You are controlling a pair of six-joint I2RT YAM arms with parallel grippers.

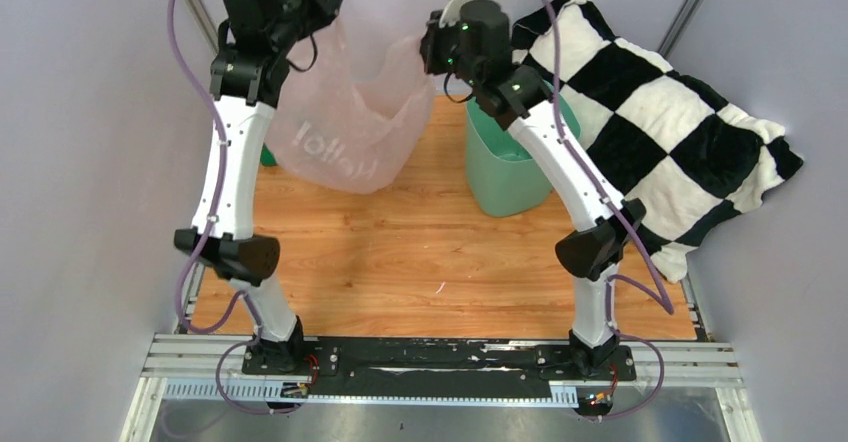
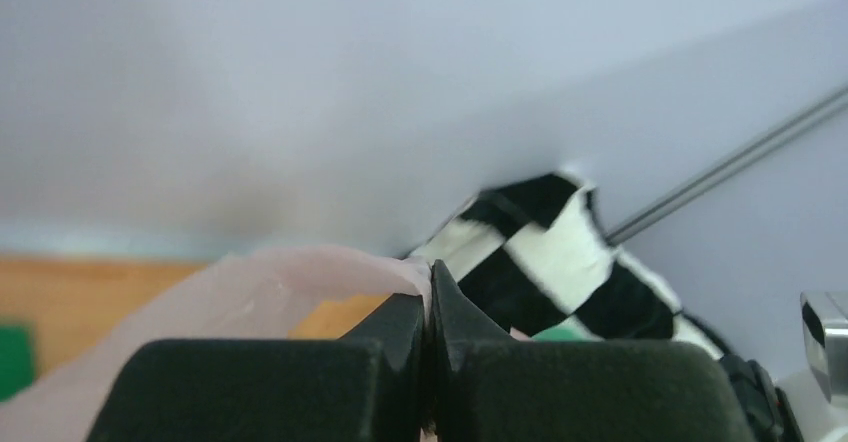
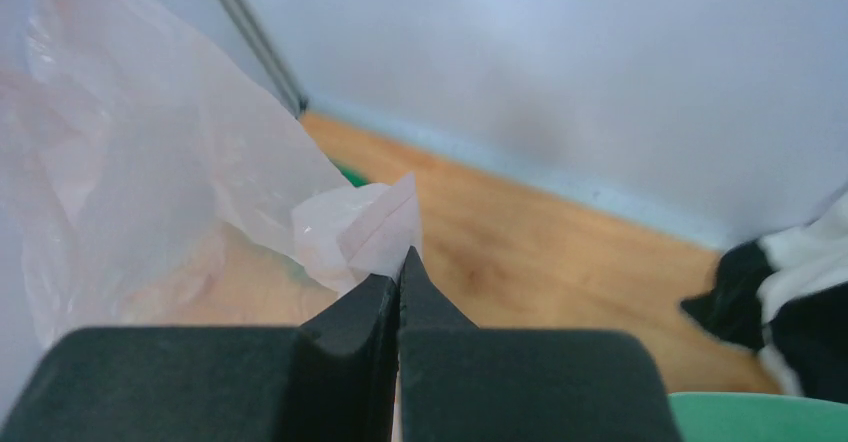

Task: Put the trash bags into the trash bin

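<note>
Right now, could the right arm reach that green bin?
Probably yes: the bin stands just beneath it, with nothing between. But the right gripper is shut on an edge of the pink bag, which the left gripper also pinches, so the bag would come along.

Top view is coming through bright and even, and the light is looking diffuse. Only faint, soft shadows are falling on the wooden table (image 1: 400, 252). Wrist views are running softer. Left gripper (image 2: 431, 287) and right gripper (image 3: 399, 272) are blurring up close, the cushion (image 2: 545, 262) and walls are smearing out of focus, and the pink bag (image 3: 130, 152) is glowing translucent, slightly washing out.
</note>
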